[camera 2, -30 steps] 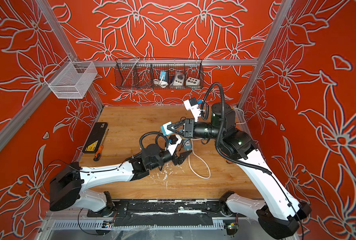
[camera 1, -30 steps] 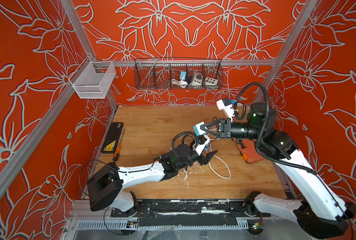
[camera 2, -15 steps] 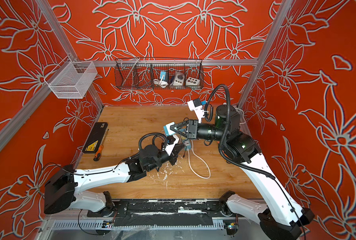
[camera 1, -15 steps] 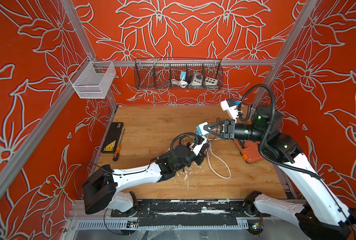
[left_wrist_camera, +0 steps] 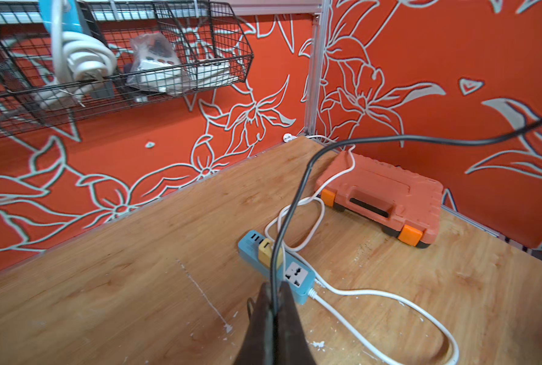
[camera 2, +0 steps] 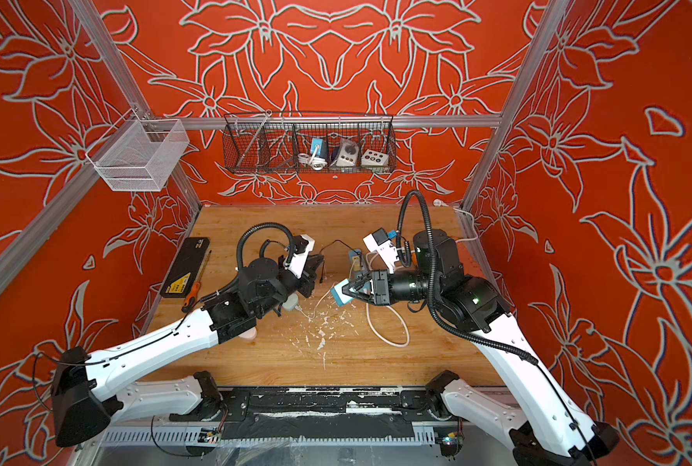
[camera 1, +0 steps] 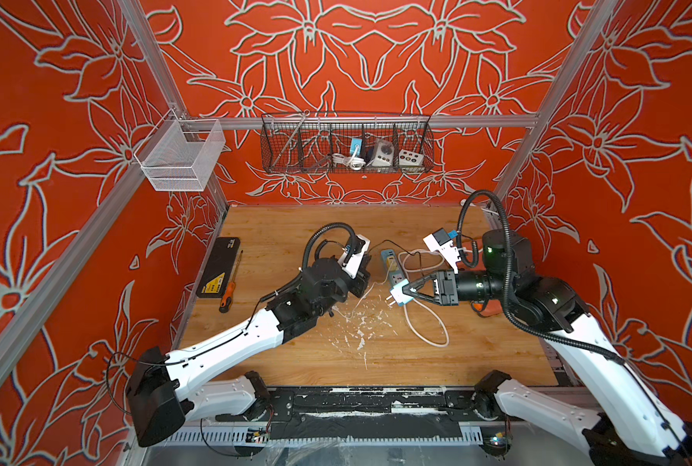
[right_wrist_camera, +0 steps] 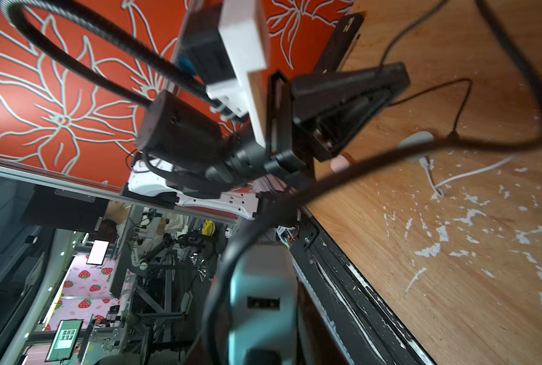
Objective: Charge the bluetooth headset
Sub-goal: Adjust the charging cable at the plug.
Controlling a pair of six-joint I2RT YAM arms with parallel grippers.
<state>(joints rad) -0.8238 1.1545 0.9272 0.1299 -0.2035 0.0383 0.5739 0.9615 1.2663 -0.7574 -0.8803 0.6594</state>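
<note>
Handling: headset (camera 2: 291, 301) looks light, smooth, slippery; we would pinch its long sides, clear of the port.
Look: small grey oval, we judge; details unclear.
Place: on the table (camera 2: 255, 226), just beside the left arm (camera 2: 166, 339).
Left gripper (left_wrist_camera: 272, 294): closed on thin black cable (left_wrist_camera: 295, 202).
Right gripper (camera 1: 408, 289): clamps a blue-white plug adapter (camera 1: 396, 293).

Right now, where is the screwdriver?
The screwdriver lies at the left edge of the wooden table, beside the black box, in both top views.

No legible text anywhere; yellow label (camera 1: 214, 285) on black case (camera 1: 224, 258) carries print; too small to read
</note>
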